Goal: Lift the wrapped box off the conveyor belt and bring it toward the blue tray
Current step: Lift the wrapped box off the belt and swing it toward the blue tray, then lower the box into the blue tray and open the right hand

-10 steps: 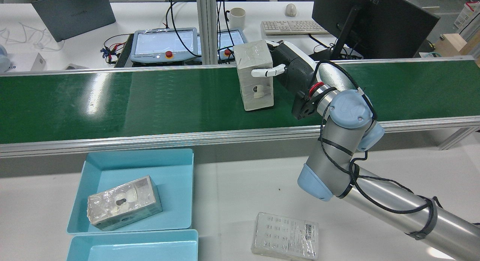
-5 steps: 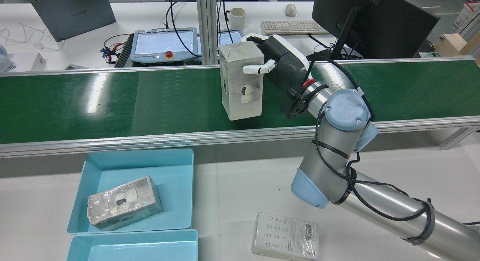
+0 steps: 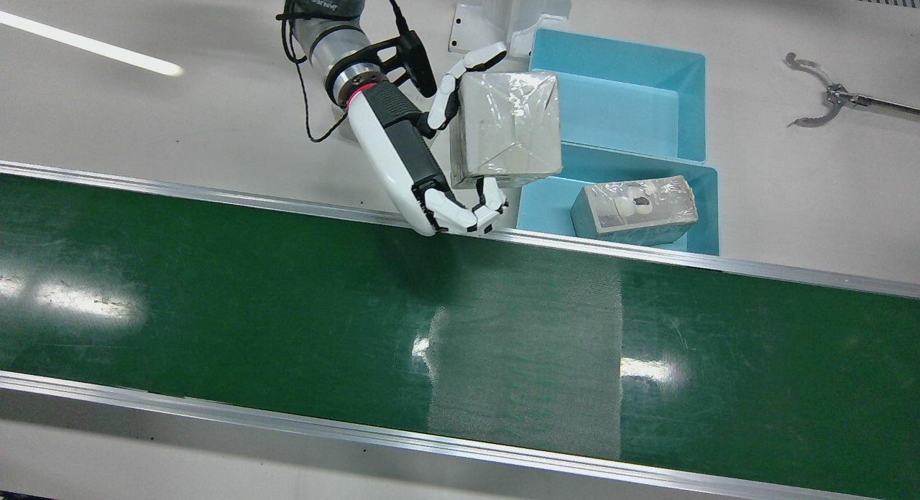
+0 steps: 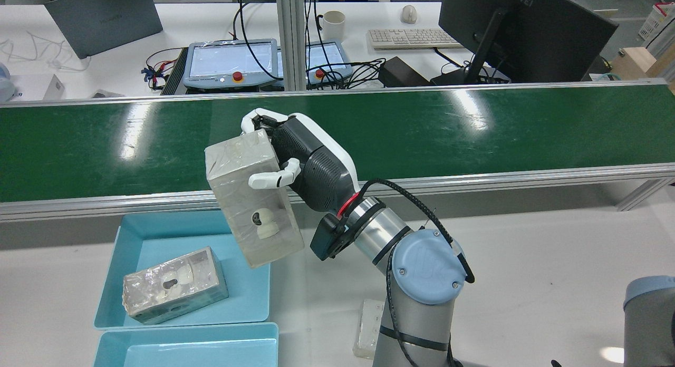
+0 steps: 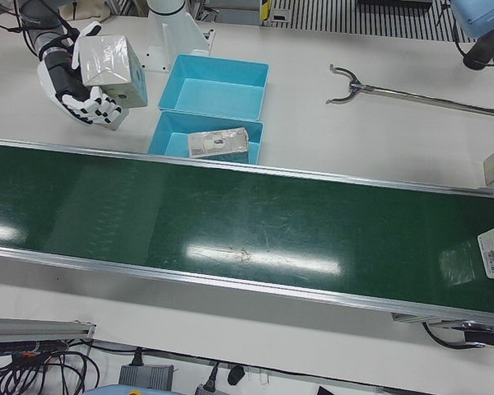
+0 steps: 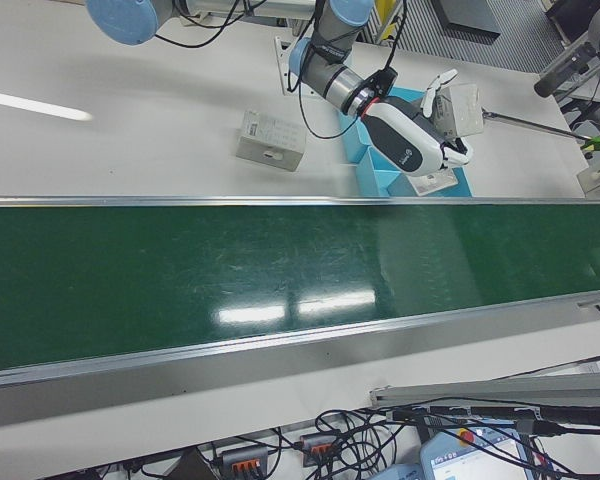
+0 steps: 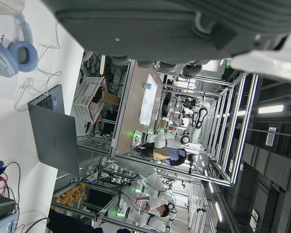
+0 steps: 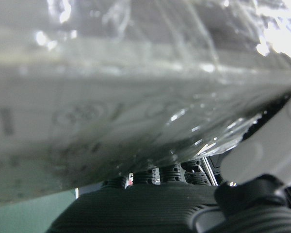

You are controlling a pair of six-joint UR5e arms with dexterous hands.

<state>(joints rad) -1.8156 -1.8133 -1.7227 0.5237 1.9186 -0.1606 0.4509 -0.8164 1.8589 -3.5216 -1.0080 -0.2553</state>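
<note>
Right hand (image 4: pixel 295 161): fingers (image 4: pixel 266 178) clasped round the wrapped box (image 4: pixel 253 203), lifted and tilted.
Wrapped box: clear of the conveyor belt (image 4: pixel 105 145), its lower end over the blue tray (image 4: pixel 158 232).
Left hand: fingers open, empty.

Two blue trays (image 4: pixel 248 303) (image 4: pixel 184 348), one behind the other beside the conveyor belt (image 4: pixel 474 140); one conveyor belt; several wrapped boxes, one (image 4: pixel 253 198) lifted over the belt's near rail, one (image 4: pixel 174 285) lying in the tray nearer the belt, one on the table beyond the belt; one reaching tool (image 3: pixel 826 101) likewise.
</note>
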